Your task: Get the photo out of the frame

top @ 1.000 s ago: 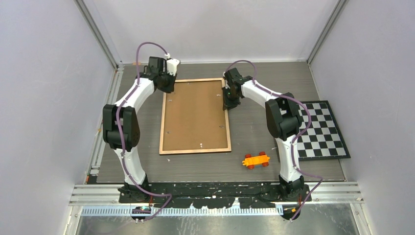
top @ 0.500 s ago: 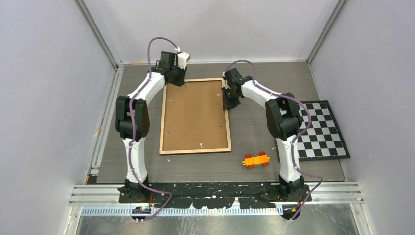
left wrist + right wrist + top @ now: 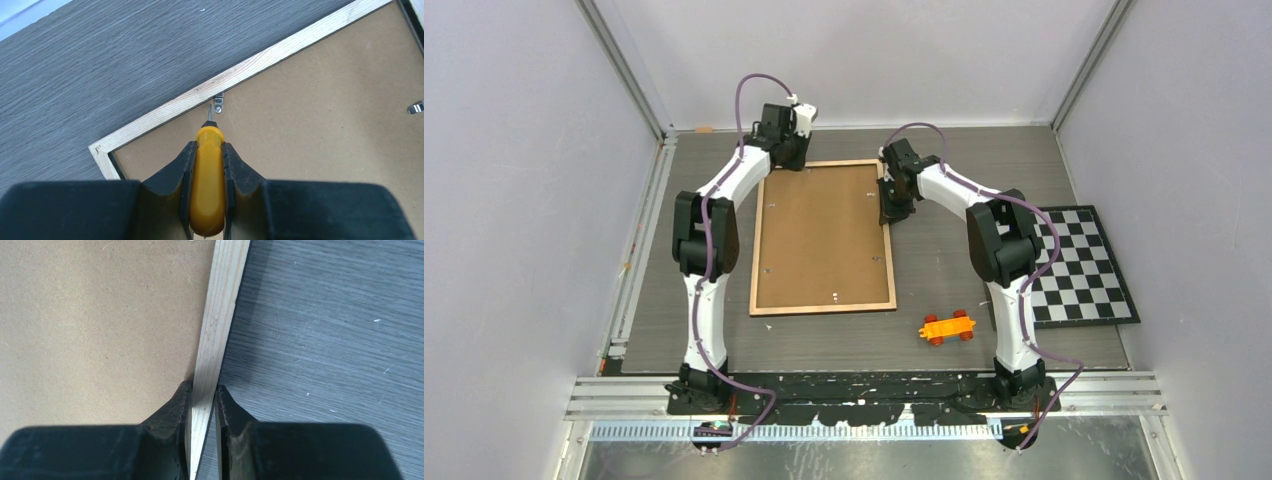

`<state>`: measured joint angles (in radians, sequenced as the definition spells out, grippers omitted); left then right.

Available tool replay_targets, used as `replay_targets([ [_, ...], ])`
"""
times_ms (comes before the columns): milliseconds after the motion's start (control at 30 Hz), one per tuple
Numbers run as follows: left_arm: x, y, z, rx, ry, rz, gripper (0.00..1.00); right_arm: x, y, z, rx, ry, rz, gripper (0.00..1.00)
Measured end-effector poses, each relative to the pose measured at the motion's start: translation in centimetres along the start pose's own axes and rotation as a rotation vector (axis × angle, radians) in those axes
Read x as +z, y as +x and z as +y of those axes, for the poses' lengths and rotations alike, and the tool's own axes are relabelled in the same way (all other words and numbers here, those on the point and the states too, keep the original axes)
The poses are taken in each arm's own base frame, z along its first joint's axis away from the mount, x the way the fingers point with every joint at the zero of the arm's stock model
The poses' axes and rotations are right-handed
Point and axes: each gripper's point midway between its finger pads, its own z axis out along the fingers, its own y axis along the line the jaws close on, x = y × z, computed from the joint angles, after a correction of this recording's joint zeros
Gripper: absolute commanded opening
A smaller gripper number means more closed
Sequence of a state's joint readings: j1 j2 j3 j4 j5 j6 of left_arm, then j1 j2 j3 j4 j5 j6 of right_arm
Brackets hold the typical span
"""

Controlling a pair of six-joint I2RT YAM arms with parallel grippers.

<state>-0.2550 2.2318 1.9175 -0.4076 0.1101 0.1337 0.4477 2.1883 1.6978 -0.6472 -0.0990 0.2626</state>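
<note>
The frame (image 3: 824,236) lies face down on the table, showing its brown board and light wooden rim. The photo is hidden under the board. My left gripper (image 3: 790,152) is at the frame's far left corner, shut on a yellow-handled screwdriver (image 3: 207,185). The screwdriver's metal tip points at a small metal clip (image 3: 218,103) by the far rim (image 3: 260,62). My right gripper (image 3: 888,208) is shut on the frame's right rim (image 3: 220,315), one finger on the board (image 3: 100,325) side and one outside.
An orange toy car (image 3: 948,327) sits near the frame's near right corner. A black-and-white checkerboard mat (image 3: 1079,265) lies at the right. A second clip (image 3: 415,107) shows further along the board. Walls close in the left, right and far sides.
My left arm has swung right and farther away, carrying the screwdriver from the frame's left side to its far rim. The right gripper and the frame have not moved.
</note>
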Motion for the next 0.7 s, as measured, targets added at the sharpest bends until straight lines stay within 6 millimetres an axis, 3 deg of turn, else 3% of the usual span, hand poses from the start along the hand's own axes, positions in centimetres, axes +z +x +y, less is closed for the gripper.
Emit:
replay_targets([
  [700,0.77,-0.2,-0.4,-0.001,0.036,-0.004,0.0,-0.02,-0.1,0.04,0.001,0.0,0.002,0.01],
])
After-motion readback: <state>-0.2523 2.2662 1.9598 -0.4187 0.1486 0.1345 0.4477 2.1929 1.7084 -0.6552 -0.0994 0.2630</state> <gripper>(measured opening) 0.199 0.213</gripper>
